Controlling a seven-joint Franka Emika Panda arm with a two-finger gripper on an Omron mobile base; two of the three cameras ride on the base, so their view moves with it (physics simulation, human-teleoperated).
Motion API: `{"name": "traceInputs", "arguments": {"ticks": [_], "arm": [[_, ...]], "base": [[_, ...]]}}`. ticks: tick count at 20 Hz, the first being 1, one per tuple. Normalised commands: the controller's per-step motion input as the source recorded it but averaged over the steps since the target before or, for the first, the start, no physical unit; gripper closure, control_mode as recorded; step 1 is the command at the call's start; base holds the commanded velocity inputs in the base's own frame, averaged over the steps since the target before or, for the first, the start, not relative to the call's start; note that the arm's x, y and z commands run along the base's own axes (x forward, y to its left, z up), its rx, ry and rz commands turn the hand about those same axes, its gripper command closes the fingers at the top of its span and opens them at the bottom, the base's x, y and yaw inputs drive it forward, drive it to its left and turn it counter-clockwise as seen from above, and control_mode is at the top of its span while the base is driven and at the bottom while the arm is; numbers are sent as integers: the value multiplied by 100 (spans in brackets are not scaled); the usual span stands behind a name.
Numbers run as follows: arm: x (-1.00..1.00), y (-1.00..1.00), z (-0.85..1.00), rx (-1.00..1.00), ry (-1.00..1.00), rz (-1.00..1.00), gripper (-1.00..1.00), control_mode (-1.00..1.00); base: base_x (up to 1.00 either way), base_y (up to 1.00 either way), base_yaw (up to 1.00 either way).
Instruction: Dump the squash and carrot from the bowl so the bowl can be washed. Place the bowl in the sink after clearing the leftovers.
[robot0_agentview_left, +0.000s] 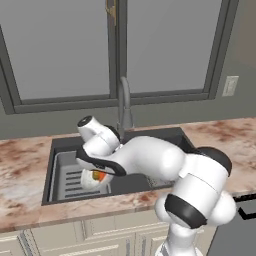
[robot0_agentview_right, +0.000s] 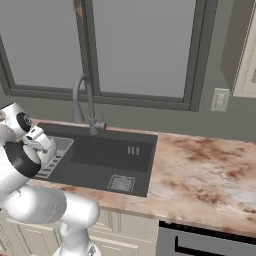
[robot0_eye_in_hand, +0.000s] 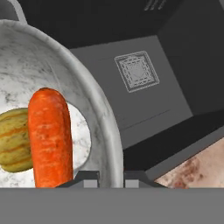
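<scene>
My gripper is shut on the rim of the pale marbled bowl, one fingertip on each side of the wall. Inside the bowl lie the orange carrot and, beside it, the ribbed yellow-green squash. In the left base view the bowl hangs low under my hand over the left part of the dark sink, and the carrot shows at its edge. The sink has a square drain grate and a grey gooseneck faucet.
A lighter grey slotted basin sits in the sink's left half, right under the bowl. Marbled counter runs around the sink. The faucet rises behind my hand, with windows beyond. A dark appliance front sits below the counter on the right.
</scene>
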Motion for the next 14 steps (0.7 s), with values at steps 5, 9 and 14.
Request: {"name": "traceInputs", "arguments": {"ticks": [5, 9, 14], "arm": [[31, 53, -7, -17, -1, -1, 100, -100], [21, 20, -5, -11, 0, -1, 100, -100], [15, 28, -24, -27, 0, 0, 100, -100]], "base": [[0, 0, 0], [0, 0, 0], [0, 0, 0]]}}
